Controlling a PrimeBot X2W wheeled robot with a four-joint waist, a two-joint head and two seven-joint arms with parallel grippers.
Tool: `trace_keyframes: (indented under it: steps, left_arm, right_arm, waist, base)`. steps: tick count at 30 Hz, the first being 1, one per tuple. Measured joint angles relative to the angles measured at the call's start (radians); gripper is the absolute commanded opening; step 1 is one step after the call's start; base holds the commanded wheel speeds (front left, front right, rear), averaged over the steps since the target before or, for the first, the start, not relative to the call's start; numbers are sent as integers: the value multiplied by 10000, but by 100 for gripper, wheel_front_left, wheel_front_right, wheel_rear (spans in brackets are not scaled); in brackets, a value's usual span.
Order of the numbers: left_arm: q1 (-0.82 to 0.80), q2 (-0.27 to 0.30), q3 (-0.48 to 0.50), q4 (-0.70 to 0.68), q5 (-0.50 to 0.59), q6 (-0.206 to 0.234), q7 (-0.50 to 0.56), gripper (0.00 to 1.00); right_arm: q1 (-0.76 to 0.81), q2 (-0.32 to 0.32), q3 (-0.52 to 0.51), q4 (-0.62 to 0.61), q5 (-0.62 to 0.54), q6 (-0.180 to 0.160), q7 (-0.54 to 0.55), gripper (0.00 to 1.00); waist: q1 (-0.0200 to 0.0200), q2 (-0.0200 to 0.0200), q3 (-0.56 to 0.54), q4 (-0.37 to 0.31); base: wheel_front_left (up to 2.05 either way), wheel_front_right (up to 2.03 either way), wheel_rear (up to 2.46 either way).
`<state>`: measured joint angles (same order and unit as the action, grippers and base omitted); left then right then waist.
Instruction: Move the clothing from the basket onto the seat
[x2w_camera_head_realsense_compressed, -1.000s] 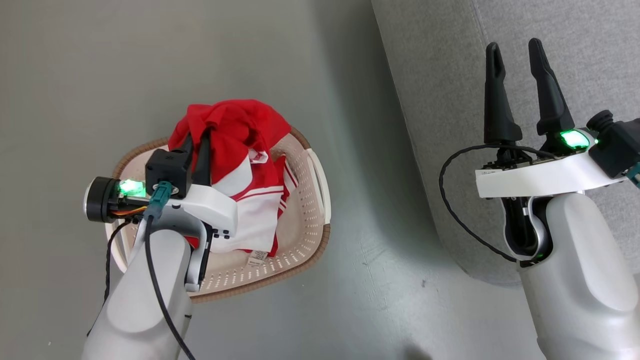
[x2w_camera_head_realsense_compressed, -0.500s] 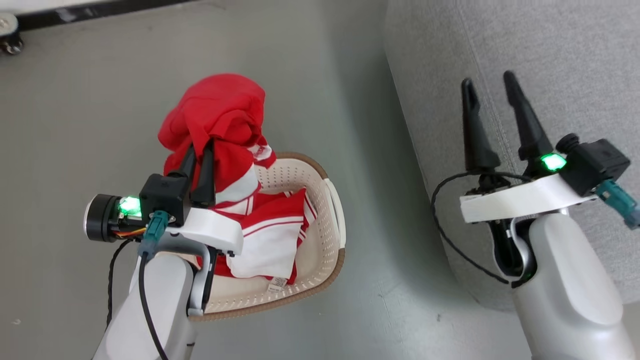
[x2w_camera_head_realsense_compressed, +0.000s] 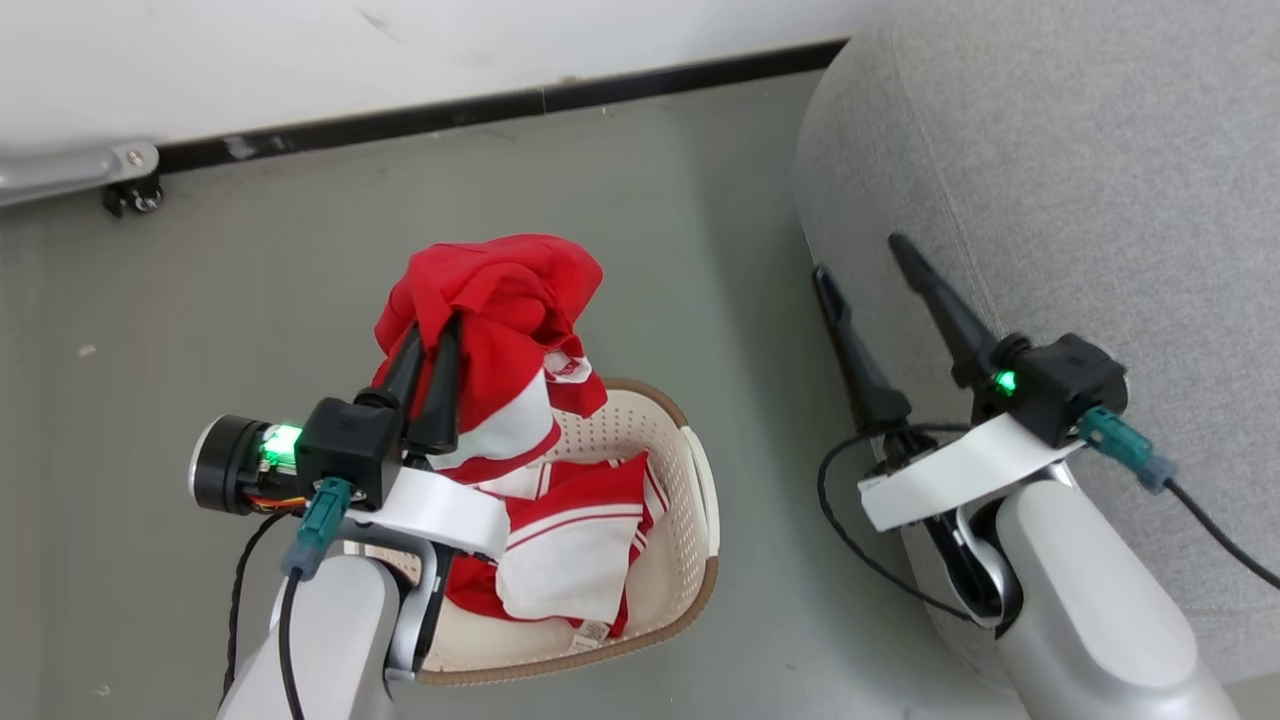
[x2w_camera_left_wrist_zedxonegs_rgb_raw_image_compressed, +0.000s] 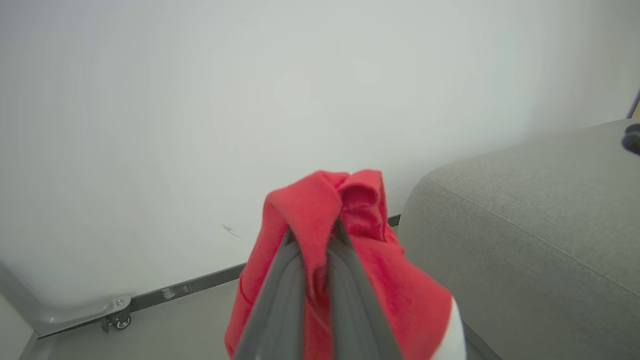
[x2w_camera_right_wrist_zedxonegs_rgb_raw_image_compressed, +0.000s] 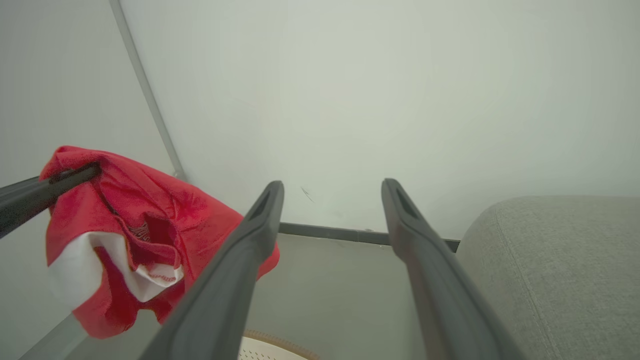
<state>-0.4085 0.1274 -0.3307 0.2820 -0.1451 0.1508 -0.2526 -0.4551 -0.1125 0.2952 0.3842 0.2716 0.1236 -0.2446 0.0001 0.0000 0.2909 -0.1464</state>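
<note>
Above basket (x2w_camera_head_realsense_compressed: 697, 478), left end effector (x2w_camera_head_realsense_compressed: 432, 330) clamps clothing (x2w_camera_head_realsense_compressed: 505, 290), tips hidden; right end effector (x2w_camera_head_realsense_compressed: 857, 256) apart.

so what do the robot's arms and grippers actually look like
Both arms have smooth pale grey forearms and white wrist brackets. The left gripper and right gripper each carry two long, tapered black fingers, a black block beside a green light, a teal connector and looping black cables.
</note>
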Motion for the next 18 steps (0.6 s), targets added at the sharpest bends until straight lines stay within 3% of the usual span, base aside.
trace_keyframes:
  steps: [12, 18]
  left_arm:
    - [451, 316, -293, -790, 174, -639, 0, 0]
    - [672, 479, -512, -1091, 265, -951, -2, 0]
  right_arm:
    - [317, -696, 1461, -107, 198, 6, 598, 100]
    - [701, -1081, 2690, -378, 426, 8, 1057, 100]
  waist:
    - [-1, 0, -1185, 312]
    - [0, 0, -1716, 449]
  base:
    - [0, 0, 0]
    - [0, 0, 0]
